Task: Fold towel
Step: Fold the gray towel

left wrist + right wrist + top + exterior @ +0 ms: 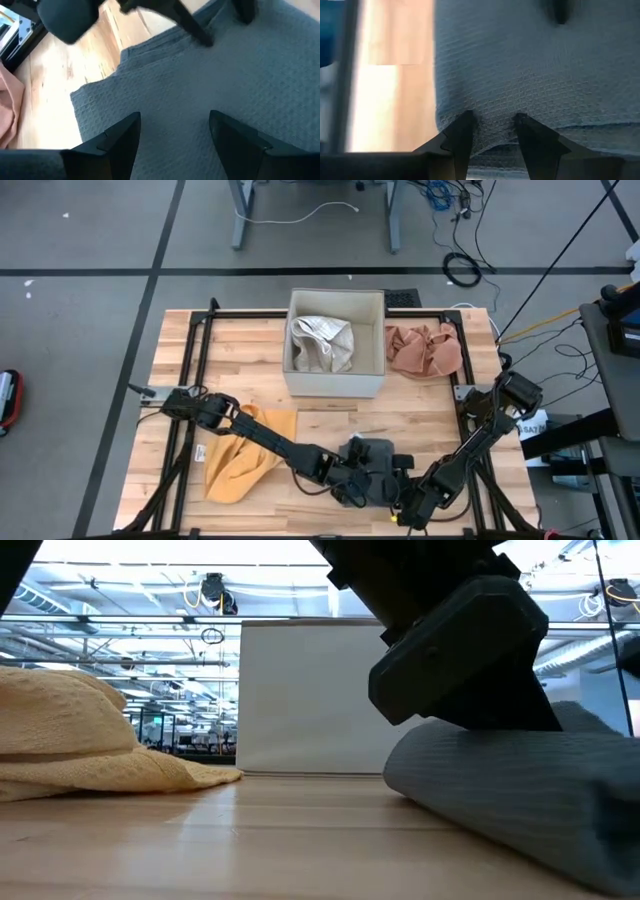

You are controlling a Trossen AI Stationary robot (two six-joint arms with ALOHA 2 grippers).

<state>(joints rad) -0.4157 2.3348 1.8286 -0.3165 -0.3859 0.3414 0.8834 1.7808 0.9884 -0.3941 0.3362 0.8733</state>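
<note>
The yellow cloth (240, 462) lies at the table's (420, 405) left front, under the left arm's reach. The grey towel (370, 465) lies at centre front, both grippers on it. The left gripper (172, 132) hangs over the towel, fingers spread and holding nothing. The right gripper (492, 131) has its fingers part-closed, pinching a bunched towel edge. Risk: the pinch looks shallow, so a fast lift could slip it free; the two arms crowd together and could collide. The box (335, 330) stands behind; bare wood remains between box and towel.
</note>
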